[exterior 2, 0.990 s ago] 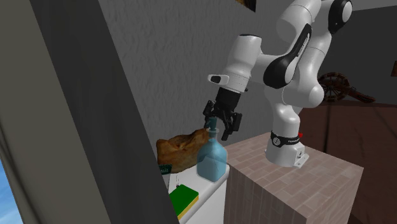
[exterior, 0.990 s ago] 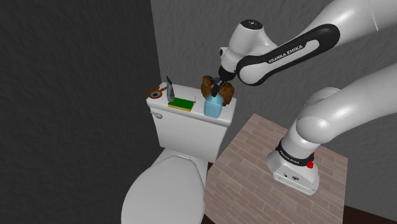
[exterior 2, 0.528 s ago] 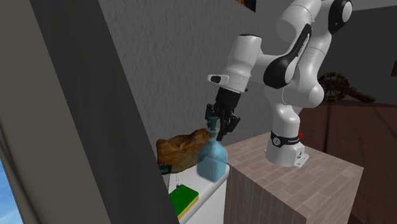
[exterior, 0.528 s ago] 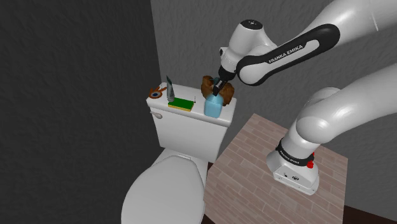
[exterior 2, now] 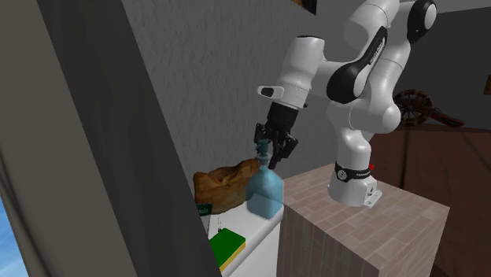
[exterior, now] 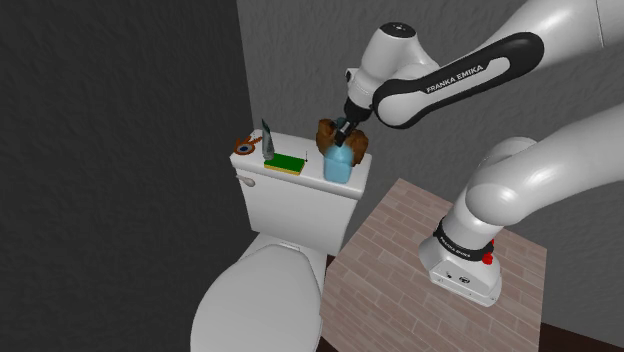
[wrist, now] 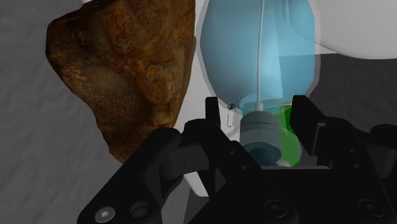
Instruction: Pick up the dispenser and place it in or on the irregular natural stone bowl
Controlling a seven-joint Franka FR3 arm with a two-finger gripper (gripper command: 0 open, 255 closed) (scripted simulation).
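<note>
The dispenser (exterior: pixel 339 167) is a pale blue see-through bottle with a grey pump top, at the end of the toilet tank nearest the stand. My black gripper (exterior: pixel 344 133) comes down on it from above and is shut on the pump neck. In the wrist view the fingers (wrist: pixel 303 121) clasp the grey pump of the dispenser (wrist: pixel 257 57), gripper (wrist: pixel 261 133) centred on it. The bottle (exterior 2: pixel 264 193) hangs just above the tank lid under the gripper (exterior 2: pixel 264 153). The stone bowl (exterior 2: pixel 223 186) is a rough brown lump right beside the bottle, against the wall (exterior: pixel 325 132) (wrist: pixel 121 76).
On the white toilet tank (exterior: pixel 290 205) also lie a green sponge (exterior: pixel 289 163) (exterior 2: pixel 227 245), a small upright item and a brown round object (exterior: pixel 243 146). The closed toilet lid (exterior: pixel 255 300) lies below. My brick-patterned stand (exterior: pixel 395 265) adjoins the tank. Dark walls close in behind.
The fingers closed on the dispenser's pump, then the hand rose a little, lifting the bottle slightly off the tank lid.
</note>
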